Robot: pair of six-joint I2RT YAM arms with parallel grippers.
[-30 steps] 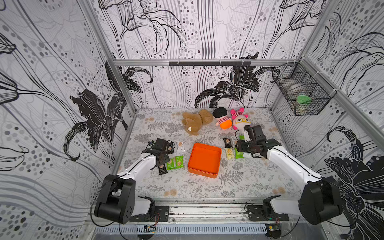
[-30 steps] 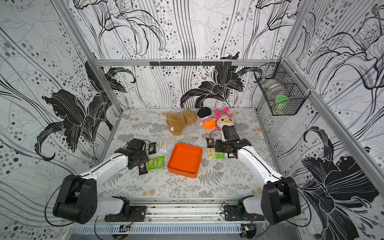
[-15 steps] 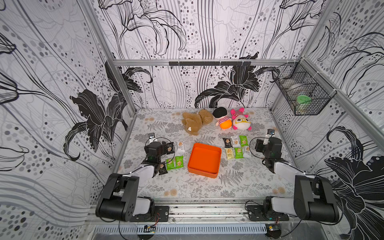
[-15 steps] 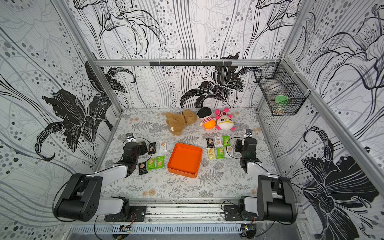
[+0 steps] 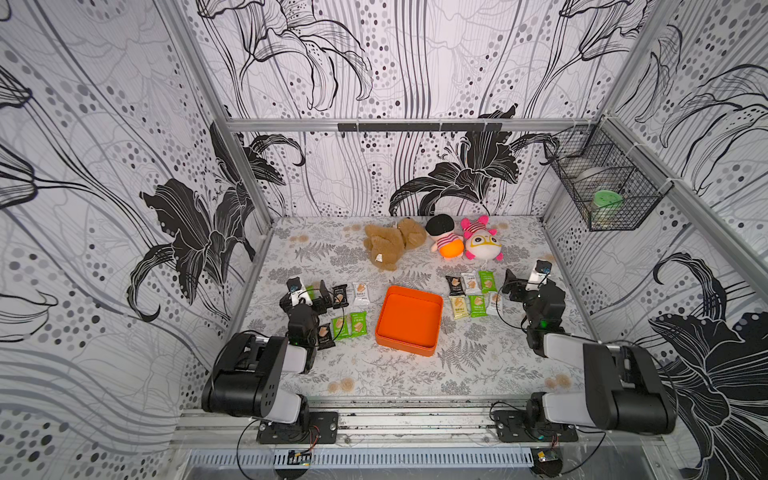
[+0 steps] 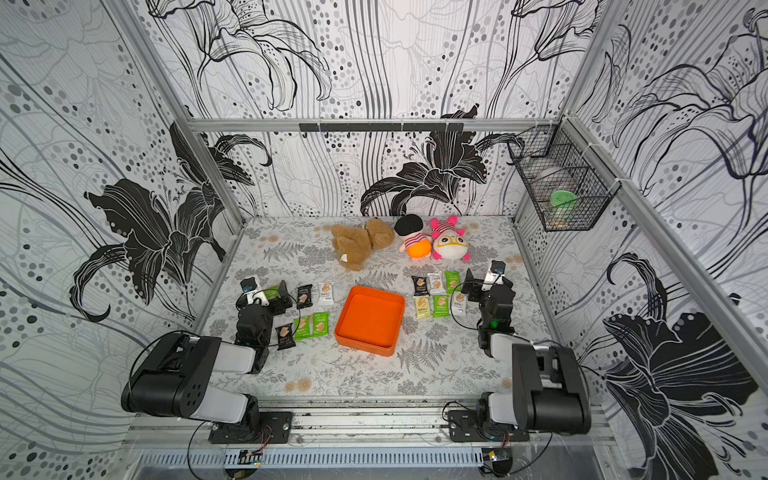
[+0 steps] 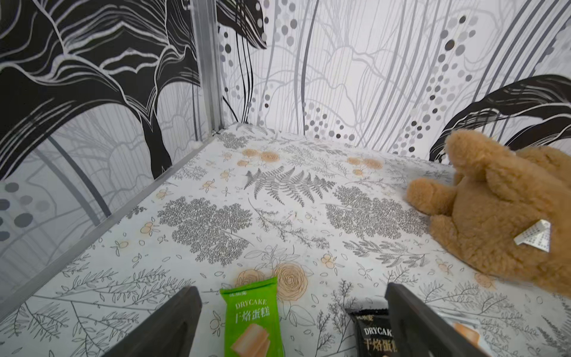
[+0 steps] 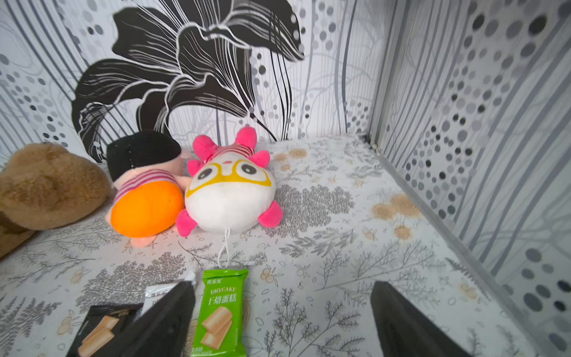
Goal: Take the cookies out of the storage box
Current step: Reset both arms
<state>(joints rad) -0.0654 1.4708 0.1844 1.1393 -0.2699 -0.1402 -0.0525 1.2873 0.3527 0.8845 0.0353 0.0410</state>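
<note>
A: What's closest to us?
B: The arms' black bases (image 5: 249,386), at the front edge of the table (image 5: 415,374). Just beyond, the orange storage box (image 5: 403,350) sits mid-table, its floor in plain sight.
A: Where are the cookies (image 5: 358,324)?
B: Flat on the table on either side of the box, none touching it. Six lie in two rows on the left arm's side, and six in two rows on the right arm's.
A: And the fingers?
B: The left gripper (image 7: 292,289) has its jaws spread wide. A green packet (image 7: 251,318) lies between them, gripped by neither. The right gripper (image 8: 281,285) is just as wide and grips nothing. A second green packet (image 8: 221,312) lies just beside one finger, with a black packet (image 8: 99,327) past it.
A: Farther back?
B: A brown teddy (image 5: 386,247), an orange-bottomed doll (image 5: 452,249) and a pink-eared white plush (image 5: 482,249) lie in a row. Highest and farthest right hangs a black wire basket (image 5: 611,195).
</note>
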